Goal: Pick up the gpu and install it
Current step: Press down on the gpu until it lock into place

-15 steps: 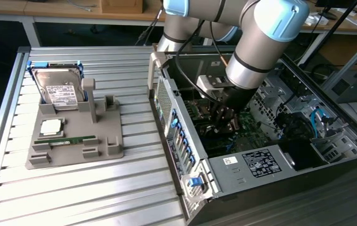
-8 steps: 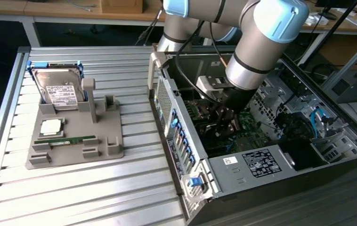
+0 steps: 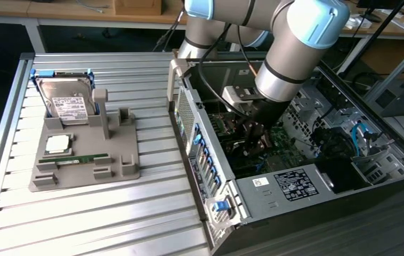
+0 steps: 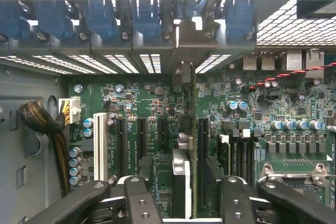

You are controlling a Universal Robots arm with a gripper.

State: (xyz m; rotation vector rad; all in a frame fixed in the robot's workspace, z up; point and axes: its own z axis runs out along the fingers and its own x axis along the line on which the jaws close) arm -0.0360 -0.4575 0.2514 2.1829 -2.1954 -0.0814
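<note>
The gripper (image 4: pixel 181 195) is open over the gpu (image 4: pixel 185 129), w/ fingers not pinching it. The card is standing right below the hand, its long side running along the slot toward the back of the pc case (image 3: pixel 209 160). 1 arm, 1 gpu, approx 6 blue clips up there.

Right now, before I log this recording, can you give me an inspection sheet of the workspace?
Surface: slatted metal table, with an open computer case on it.
Job's things: gpu standing edge-on over the motherboard, not held in the gripper.
Clutter: grey holder with hard drive, processor chip and RAM stick.
Grippers: gripper inside the case, open.
Cables: braided bundle, red-black wires.
Surroundings: desks behind.
</note>
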